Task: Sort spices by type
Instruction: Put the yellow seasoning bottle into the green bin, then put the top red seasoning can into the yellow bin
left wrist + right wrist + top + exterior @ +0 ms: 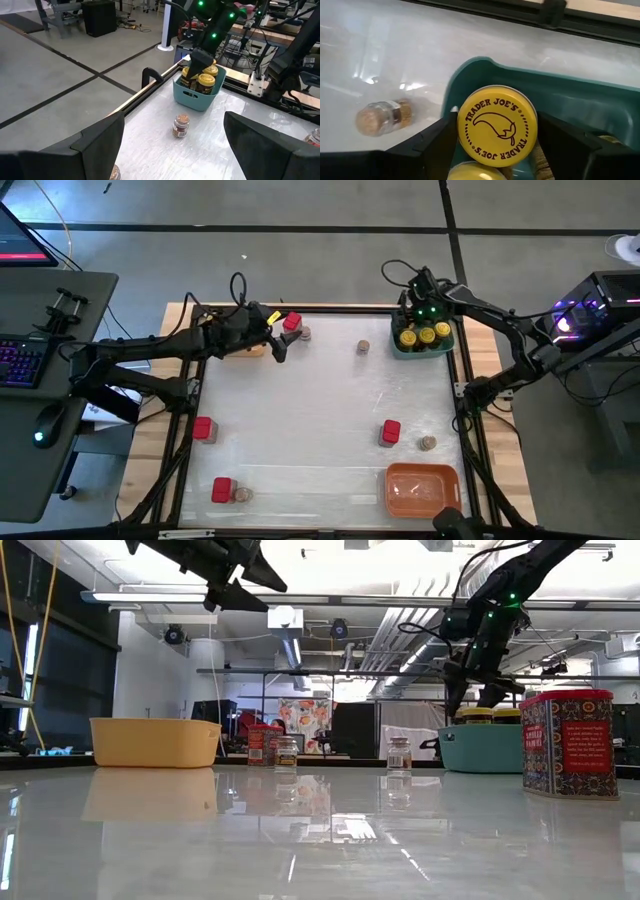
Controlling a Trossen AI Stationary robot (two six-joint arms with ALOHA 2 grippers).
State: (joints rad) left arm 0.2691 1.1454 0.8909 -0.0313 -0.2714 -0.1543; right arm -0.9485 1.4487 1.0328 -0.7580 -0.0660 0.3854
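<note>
My right gripper reaches down into the teal tray at the far right and is part open around a yellow-lidded jar; more yellow-lidded jars stand beside it. My left gripper hovers open and empty at the far left, beside the yellow tray. Next to it a red box and a small brown jar stand on the table. Another small jar stands between the arms. Red boxes and small jars stand nearer. My right gripper straddles the jar's yellow lid, one finger on each side. The fingers come steeply from above. The jar stands upright inside the teal tray; whether its bottom rests on the tray's floor is hidden.
An orange tray lies at the near right corner. A black rail frames the table's far edge, with cables behind it. The middle of the white table holds nothing.
</note>
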